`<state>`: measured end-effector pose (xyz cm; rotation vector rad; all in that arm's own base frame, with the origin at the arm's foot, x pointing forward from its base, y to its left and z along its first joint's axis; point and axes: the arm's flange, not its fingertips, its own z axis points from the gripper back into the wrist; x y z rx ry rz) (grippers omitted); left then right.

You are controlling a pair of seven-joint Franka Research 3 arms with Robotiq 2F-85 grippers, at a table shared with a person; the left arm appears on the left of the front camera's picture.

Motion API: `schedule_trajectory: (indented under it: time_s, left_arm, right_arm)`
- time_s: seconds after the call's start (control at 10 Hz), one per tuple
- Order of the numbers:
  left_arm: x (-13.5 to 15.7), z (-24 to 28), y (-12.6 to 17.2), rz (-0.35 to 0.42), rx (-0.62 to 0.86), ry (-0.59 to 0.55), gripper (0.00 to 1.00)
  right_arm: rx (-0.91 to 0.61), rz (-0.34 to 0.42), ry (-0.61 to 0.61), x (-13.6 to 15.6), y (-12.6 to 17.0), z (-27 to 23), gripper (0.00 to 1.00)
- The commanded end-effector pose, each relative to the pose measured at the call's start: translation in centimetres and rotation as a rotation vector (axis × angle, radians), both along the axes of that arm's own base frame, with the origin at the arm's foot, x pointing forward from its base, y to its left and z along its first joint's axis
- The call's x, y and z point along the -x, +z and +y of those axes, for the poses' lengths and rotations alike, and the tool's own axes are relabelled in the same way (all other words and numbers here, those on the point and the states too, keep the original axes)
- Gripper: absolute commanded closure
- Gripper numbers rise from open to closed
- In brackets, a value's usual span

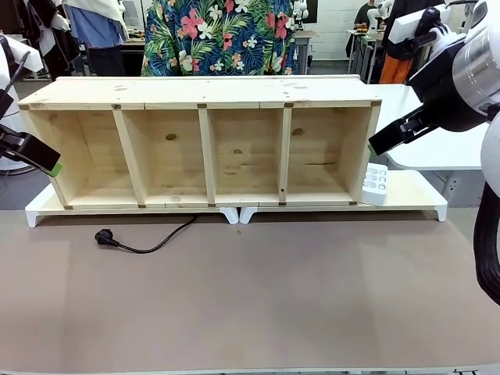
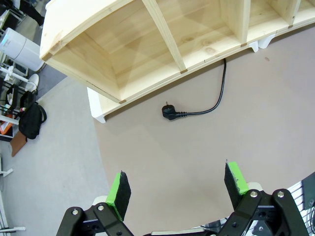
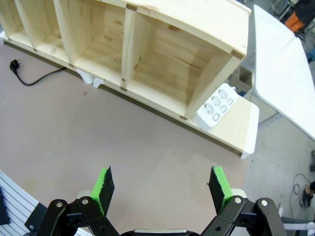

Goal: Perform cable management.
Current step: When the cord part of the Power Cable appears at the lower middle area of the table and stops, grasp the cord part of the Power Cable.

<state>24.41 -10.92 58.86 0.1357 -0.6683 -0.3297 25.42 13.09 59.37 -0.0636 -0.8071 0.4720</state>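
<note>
— How much of the tidying can be counted as done?

— Very little, it would seem. The cable (image 2: 215, 102) is seen lying loose on the table (image 1: 312, 297). Its plug (image 2: 170, 112) is rested in front of the left part of the wooden shelf (image 1: 205, 148), and the cord is curved back and lost under the shelf's front edge near the middle.

— Is anything held?

— Nothing. The left gripper (image 2: 177, 189) is spread wide and empty, hung above the table well apart from the plug. The right gripper (image 3: 162, 189) is likewise wide open and empty, raised near the shelf's right end, where a white power strip (image 3: 216, 104) is laid.

— What is left?

— Practically all of it, it is judged: the cable has yet to be grasped and routed or stowed.
</note>
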Motion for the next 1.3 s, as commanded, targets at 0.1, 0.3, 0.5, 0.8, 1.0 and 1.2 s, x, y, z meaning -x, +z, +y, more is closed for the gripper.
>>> schedule_trajectory:
  time_s: [0.1, 0.3, 0.5, 0.8, 1.0, 1.2]
  left_arm:
    - [-0.15, -0.01, -0.05, 0.0, -0.004, -0.005, 0.0]
    - [-0.15, -0.01, -0.05, 0.0, -0.004, -0.005, 0.0]
    - [-0.15, -0.01, -0.05, 0.0, -0.004, -0.005, 0.0]
    - [-0.15, -0.01, -0.05, 0.0, -0.004, -0.005, 0.0]
    - [-0.15, -0.01, -0.05, 0.0, -0.004, -0.005, 0.0]
    - [-0.15, -0.01, -0.05, 0.0, -0.004, -0.005, 0.0]
  right_arm:
    - [-0.001, 0.0, -0.001, -0.02, -0.01, -0.02, 0.0]
    - [-0.001, 0.0, -0.001, -0.02, -0.01, -0.02, 0.0]
    - [-0.001, 0.0, -0.001, -0.02, -0.01, -0.02, 0.0]
    - [-0.001, 0.0, -0.001, -0.02, -0.01, -0.02, 0.0]
    - [-0.001, 0.0, -0.001, -0.02, -0.01, -0.02, 0.0]
    - [0.0, 0.0, 0.0, 0.0, 0.0, 0.0, 0.0]
